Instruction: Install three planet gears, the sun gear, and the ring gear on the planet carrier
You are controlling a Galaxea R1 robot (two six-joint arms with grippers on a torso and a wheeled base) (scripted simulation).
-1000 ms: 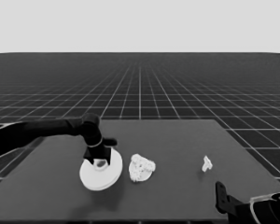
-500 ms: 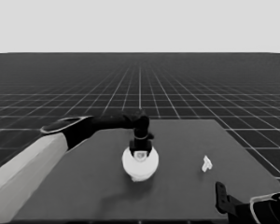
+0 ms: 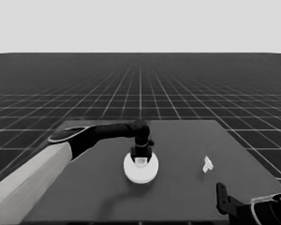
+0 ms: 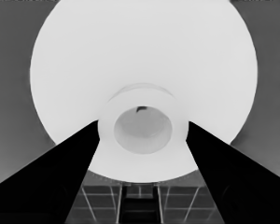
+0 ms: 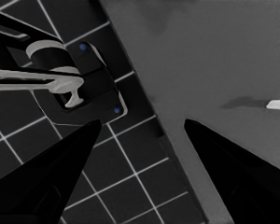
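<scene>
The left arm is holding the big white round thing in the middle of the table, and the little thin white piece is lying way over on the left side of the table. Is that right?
Almost. The left gripper is at the larger round part in mid-table, jaws either side of its raised hub. But the thin white piece lies toward the table's right side, not the left; the head view shows it.
</scene>
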